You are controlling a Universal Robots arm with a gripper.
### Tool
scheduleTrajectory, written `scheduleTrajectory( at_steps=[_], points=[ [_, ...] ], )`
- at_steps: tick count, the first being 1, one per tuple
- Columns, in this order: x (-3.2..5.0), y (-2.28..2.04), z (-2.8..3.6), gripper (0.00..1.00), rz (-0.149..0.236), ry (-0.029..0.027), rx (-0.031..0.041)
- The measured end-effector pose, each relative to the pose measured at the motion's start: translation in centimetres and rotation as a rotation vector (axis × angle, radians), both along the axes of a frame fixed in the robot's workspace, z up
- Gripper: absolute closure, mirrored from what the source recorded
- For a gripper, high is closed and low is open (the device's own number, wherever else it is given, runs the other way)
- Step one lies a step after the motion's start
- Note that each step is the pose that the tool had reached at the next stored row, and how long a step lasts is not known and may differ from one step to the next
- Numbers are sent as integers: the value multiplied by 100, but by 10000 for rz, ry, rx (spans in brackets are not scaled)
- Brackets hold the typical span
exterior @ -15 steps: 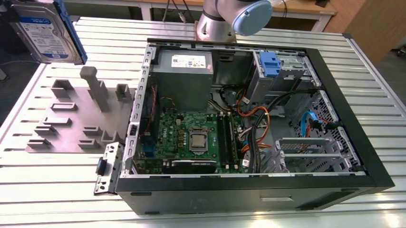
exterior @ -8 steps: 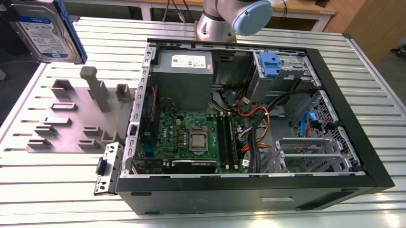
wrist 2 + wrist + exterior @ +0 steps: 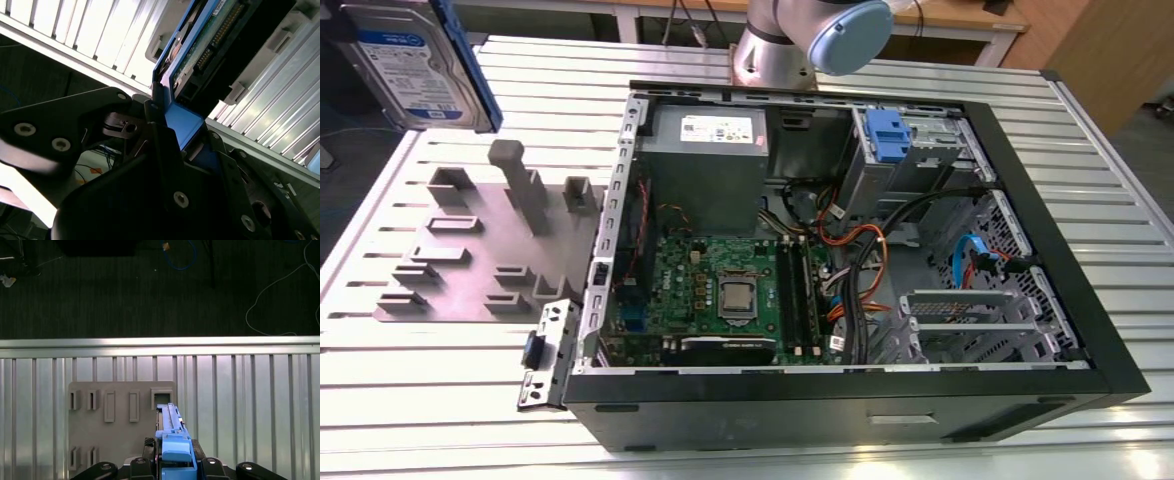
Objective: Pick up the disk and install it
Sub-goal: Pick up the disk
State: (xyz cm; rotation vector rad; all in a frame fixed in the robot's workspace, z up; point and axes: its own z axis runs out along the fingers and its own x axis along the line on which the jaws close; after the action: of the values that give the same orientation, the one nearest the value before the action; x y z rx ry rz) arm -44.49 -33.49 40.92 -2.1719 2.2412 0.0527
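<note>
Exterior view first: the flat silver-grey metal hard disk with its blue-and-white label and blue plastic bracket [image 3: 416, 62] hangs in the air at the exterior view's far left. It is above the ribbed aluminium table [image 3: 440, 400] and clear of the grey slotted plastic holder [image 3: 480, 250]. The open black computer case [image 3: 854, 400] lies well apart, its side off so the bays can be reached.

Over to the second wrist view: the black jaws are clamped on the disk [image 3: 210, 35], one on each side of its blue end piece. That leaves the drive's body standing free (handy for sliding into a bay, I'd judge).

First wrist view now: the disk [image 3: 174, 445] is edge-on, with the holder [image 3: 115, 435] beneath. It seems to hover near the holder's edge, though depth is hard to read here.
</note>
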Motion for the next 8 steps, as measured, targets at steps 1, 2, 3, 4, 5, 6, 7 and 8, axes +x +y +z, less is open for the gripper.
scheduleTrajectory(
  at_steps=[1,2,3,4,5,6,7,8],
  points=[
    [0,0,4,63,0,0,0],
    [0,0,10,63,0,0,0],
    [0,0,14,63,0,0,0],
    [0,0,19,63,0,0,0],
    [0,0,23,63,0,0,0],
    [0,0,26,63,0,-1,0],
    [0,0,29,63,0,-1,1],
    [0,0,32,63,0,-1,1]
  ],
)
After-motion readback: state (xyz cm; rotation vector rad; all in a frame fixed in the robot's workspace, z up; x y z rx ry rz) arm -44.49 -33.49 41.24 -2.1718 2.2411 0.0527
